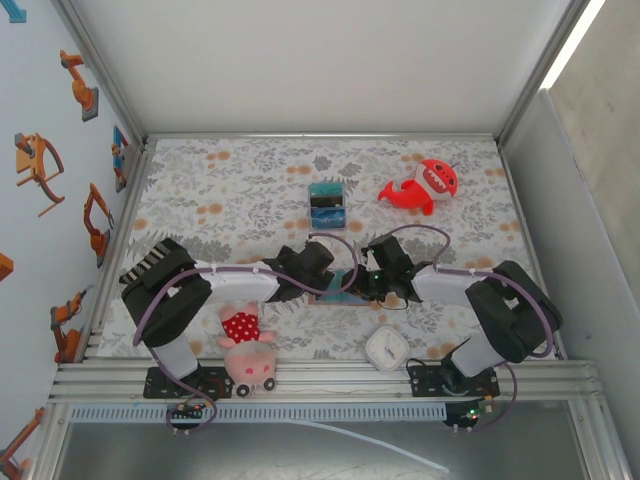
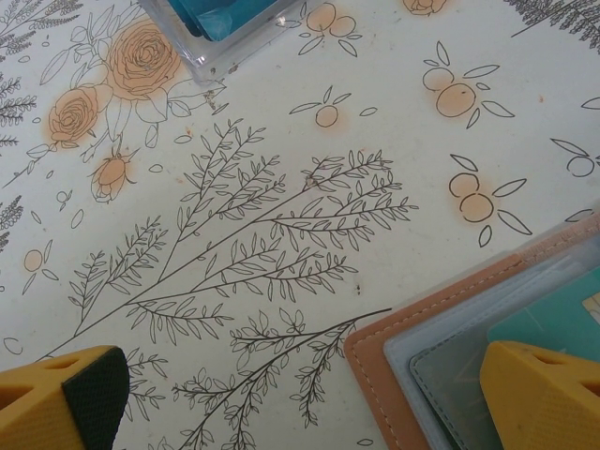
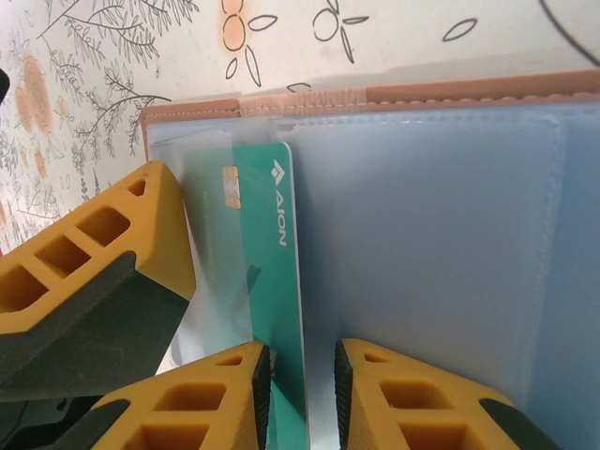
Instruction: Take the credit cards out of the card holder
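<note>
Two yellow fingers of the right gripper [image 3: 302, 384] sit closest in the right wrist view. They are a narrow gap apart, closing, and straddle the long edge of one green credit card [image 3: 277, 309] printed AION. That card sticks partly out of a clear sleeve of the one card holder [image 3: 431, 253], which is open flat with a tan leather rim.

The left gripper [image 2: 300, 375] is spread wide, released, with one finger over the holder's corner. Its view shows the one striped box [image 2: 225, 28] as a clear case with teal contents.

From above, the holder lies on the floral table [image 1: 230, 200] between both grippers, near one red shark toy [image 1: 425, 185], one pig plush [image 1: 248, 350] and one white clock [image 1: 385, 347].
</note>
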Robot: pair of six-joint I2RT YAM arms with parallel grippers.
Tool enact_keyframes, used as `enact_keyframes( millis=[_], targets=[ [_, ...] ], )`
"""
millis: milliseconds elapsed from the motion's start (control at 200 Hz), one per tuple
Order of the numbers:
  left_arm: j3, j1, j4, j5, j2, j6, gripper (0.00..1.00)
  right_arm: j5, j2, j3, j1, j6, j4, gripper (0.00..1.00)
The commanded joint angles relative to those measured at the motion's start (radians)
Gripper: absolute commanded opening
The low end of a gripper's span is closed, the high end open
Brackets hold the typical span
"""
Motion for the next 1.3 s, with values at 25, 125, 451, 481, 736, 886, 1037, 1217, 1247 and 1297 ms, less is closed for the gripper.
enact_keyframes(
  millis=[25,125,451,481,736,886,1037,1217,1247,1297],
  targets=[
    [0.009,0.000,-0.059,0.003,0.024,-0.018,0.97,-0.027,0.015,-0.013,-0.004,0.021,0.054,0.23],
    [0.009,-0.001,-0.059,0.002,0.024,-0.019,0.97,-0.030,0.020,-0.011,-0.004,0.022,0.064,0.21],
    [0.009,-0.001,-0.053,0.000,0.018,-0.021,0.97,-0.021,0.031,-0.010,-0.004,0.022,0.084,0.06],
    [0.007,-0.001,-0.051,0.000,0.016,-0.020,0.97,-0.015,0.026,-0.010,-0.004,0.018,0.077,0.05],
    [-0.030,0.004,0.005,0.025,-0.011,-0.019,0.97,0.062,-0.030,0.004,-0.008,-0.042,-0.056,0.01],
    [-0.036,0.013,0.023,0.035,-0.030,-0.017,0.97,0.092,-0.074,0.011,-0.009,-0.067,-0.115,0.00],
    [-0.024,0.019,0.017,0.030,-0.033,0.000,0.97,0.104,-0.107,0.016,-0.012,-0.082,-0.141,0.00],
    [-0.023,0.023,0.008,0.015,-0.054,0.010,0.97,0.146,-0.158,0.040,-0.022,-0.129,-0.232,0.00],
    [-0.023,0.025,0.008,0.012,-0.059,0.012,0.97,0.153,-0.168,0.046,-0.027,-0.140,-0.252,0.00],
    [-0.023,0.026,0.008,0.006,-0.070,0.014,0.97,0.166,-0.184,0.057,-0.032,-0.162,-0.284,0.00]
  ],
)
